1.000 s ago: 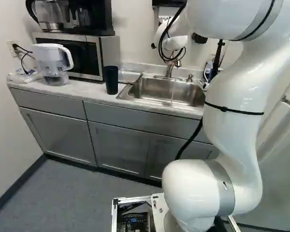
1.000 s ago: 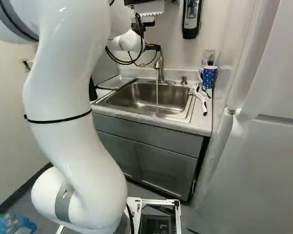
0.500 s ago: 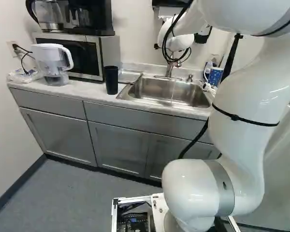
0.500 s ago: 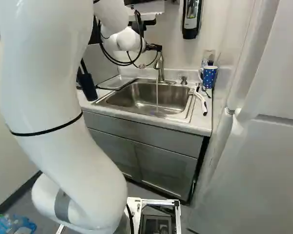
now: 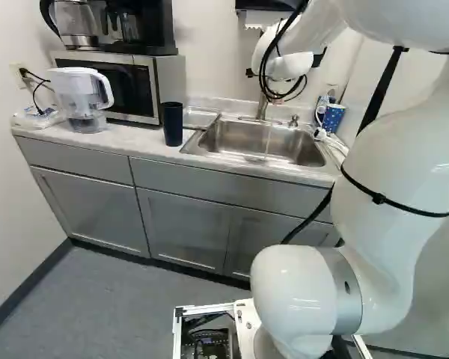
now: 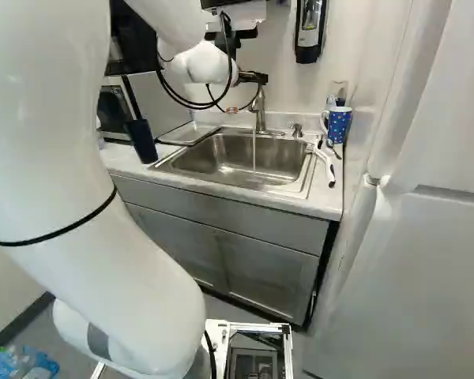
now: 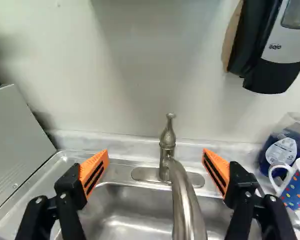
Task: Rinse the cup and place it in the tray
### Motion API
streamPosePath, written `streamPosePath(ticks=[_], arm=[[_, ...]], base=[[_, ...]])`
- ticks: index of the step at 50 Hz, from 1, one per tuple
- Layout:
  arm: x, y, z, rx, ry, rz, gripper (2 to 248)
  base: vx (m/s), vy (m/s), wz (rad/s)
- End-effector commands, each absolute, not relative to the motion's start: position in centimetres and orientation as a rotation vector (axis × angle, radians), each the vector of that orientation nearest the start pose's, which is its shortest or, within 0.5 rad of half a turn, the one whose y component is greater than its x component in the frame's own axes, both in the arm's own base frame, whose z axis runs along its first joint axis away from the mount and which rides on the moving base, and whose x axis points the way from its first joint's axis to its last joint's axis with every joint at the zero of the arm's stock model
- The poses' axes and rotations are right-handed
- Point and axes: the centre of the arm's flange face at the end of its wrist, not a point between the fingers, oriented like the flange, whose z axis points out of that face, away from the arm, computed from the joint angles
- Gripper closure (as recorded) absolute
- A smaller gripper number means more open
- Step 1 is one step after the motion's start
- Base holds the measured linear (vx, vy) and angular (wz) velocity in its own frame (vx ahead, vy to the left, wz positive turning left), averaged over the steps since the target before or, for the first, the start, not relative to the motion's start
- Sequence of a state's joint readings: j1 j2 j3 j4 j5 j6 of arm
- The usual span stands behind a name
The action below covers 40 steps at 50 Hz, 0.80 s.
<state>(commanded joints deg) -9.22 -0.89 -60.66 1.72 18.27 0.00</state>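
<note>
Two fingers of the gripper wide apart, nothing gripped, tap ahead. Water running into sink. Prob. at the tap step, rinse pending. Dark cup, likely the target, upright on counter beside tray. Next, prob.: move down closer to tap; later grip cup, rinse, tray it ASAP.

Faucet's spout runs off the wrist view, its end unseen; spotted mug and wall dispenser clipped there too. Right base view: microwave partly behind arm, whose upper reach both base views cut off.
</note>
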Motion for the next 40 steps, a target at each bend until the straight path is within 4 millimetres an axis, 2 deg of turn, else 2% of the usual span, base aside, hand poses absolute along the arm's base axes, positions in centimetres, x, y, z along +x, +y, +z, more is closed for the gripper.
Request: streamPosePath(ticks=[20,31,40], arm=[[49.1,-9.9,64.6,-2.559,0.298,-1.982,3],[46.8,-10.1,63.7,-2.649,0.327,-1.854,3],[46.3,-10.0,62.9,-2.724,0.335,-1.724,3]], base=[[0.000,0.000,0.000],[0.000,0.000,0.000],[0.000,0.000,0.000]])
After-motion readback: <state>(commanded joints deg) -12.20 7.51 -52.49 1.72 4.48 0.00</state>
